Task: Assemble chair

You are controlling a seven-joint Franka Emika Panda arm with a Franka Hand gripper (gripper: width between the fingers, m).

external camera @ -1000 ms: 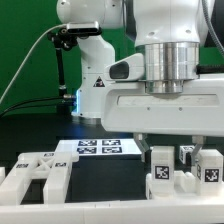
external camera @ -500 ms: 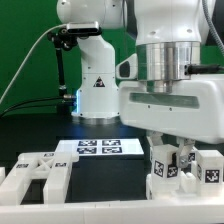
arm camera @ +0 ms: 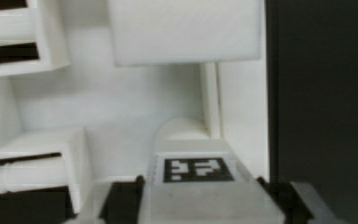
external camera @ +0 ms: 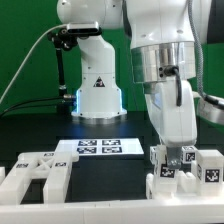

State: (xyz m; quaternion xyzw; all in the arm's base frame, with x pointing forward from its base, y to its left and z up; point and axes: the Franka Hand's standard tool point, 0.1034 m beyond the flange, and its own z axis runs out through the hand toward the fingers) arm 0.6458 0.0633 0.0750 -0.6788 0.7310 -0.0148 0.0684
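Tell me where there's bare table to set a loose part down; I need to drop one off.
Free: the dark table between the marker board and the cable. Crowded: the chair parts in front, and the tagged blocks under the gripper.

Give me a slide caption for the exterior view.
Gripper low over tagged chair parts at the exterior view's right, marker board behind.

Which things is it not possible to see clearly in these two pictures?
- Gripper fingertips: exterior view, the far one hidden behind the tagged chair blocks; open or shut is unclear.
- Slotted white part: exterior view, cut off by the lower edge.
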